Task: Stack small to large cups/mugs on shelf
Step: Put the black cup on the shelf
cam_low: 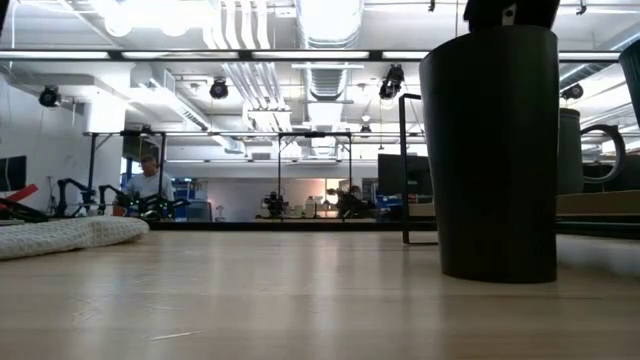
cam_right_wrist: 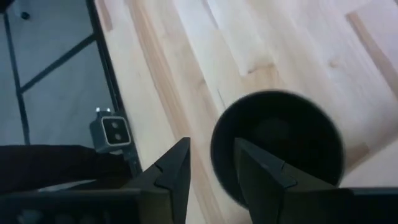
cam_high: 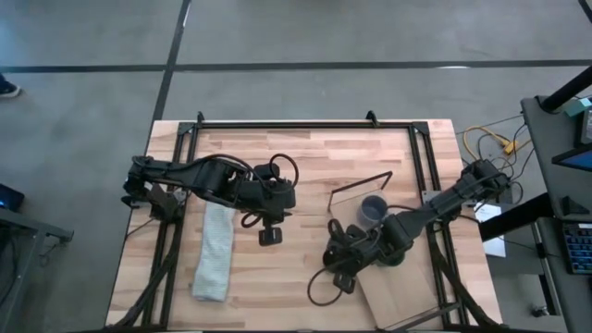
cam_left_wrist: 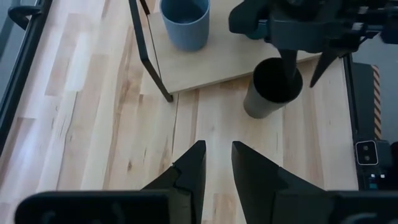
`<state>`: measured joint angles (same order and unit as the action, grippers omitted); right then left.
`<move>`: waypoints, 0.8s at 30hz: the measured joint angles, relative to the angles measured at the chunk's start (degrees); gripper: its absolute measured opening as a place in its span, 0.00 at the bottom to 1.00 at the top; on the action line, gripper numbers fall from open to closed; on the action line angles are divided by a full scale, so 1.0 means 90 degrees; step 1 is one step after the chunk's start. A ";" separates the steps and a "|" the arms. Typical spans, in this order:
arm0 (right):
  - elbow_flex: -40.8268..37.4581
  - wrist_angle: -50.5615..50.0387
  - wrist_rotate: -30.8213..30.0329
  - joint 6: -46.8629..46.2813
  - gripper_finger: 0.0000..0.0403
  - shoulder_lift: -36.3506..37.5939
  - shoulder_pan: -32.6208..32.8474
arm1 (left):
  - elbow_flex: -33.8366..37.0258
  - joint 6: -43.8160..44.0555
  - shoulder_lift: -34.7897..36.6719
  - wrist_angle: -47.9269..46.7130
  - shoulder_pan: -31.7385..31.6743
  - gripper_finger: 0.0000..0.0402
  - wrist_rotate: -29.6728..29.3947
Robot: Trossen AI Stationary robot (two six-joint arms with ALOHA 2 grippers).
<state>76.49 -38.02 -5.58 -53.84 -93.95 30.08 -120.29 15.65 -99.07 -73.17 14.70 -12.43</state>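
Your right gripper (cam_right_wrist: 210, 171) hangs over the black cup (cam_left_wrist: 272, 87), with one finger inside the rim and the other outside. The fingers look parted around the wall, not pressing it, so I judge the cup is standing free on the surface (cam_high: 305, 157), just beside the near edge of the shelf (cam_high: 421, 287).

The risk from here: if you lift or swing the arm while a finger is inside, it can catch the rim and tip the cup, or push it along the wood. If you close again off-centre, the cup may tilt in the grip.

The blue-grey mug (cam_high: 374, 209) stands on the shelf near the wire frame (cam_high: 361, 183) — a careless sweep could knock it too.

Your left gripper (cam_left_wrist: 217, 163) waits over the middle of the surface, fingers a little apart and holding nothing, next to the folded cloth (cam_high: 215, 252).

Count: three cups in view, one shelf, one cloth. The third cup is on the shelf, partly hidden by your right arm.
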 joint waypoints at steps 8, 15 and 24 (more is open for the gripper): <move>-0.0103 0.0062 -0.0043 -0.0257 0.28 0.0000 0.0059 | 0.0071 -0.0004 0.0002 -0.0005 0.0000 0.16 0.0000; -0.0104 0.0333 -0.0057 -0.0208 0.28 -0.0062 0.0086 | 0.0175 -0.0004 0.0005 -0.0029 0.0000 0.16 -0.0002; -0.0109 0.0424 -0.0058 -0.0128 0.28 -0.0544 0.0136 | 0.0189 -0.0004 0.0005 -0.0033 0.0000 0.16 0.0001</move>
<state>75.50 -34.20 -6.11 -54.99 -98.85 31.30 -118.58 15.62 -99.02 -73.47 14.70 -12.43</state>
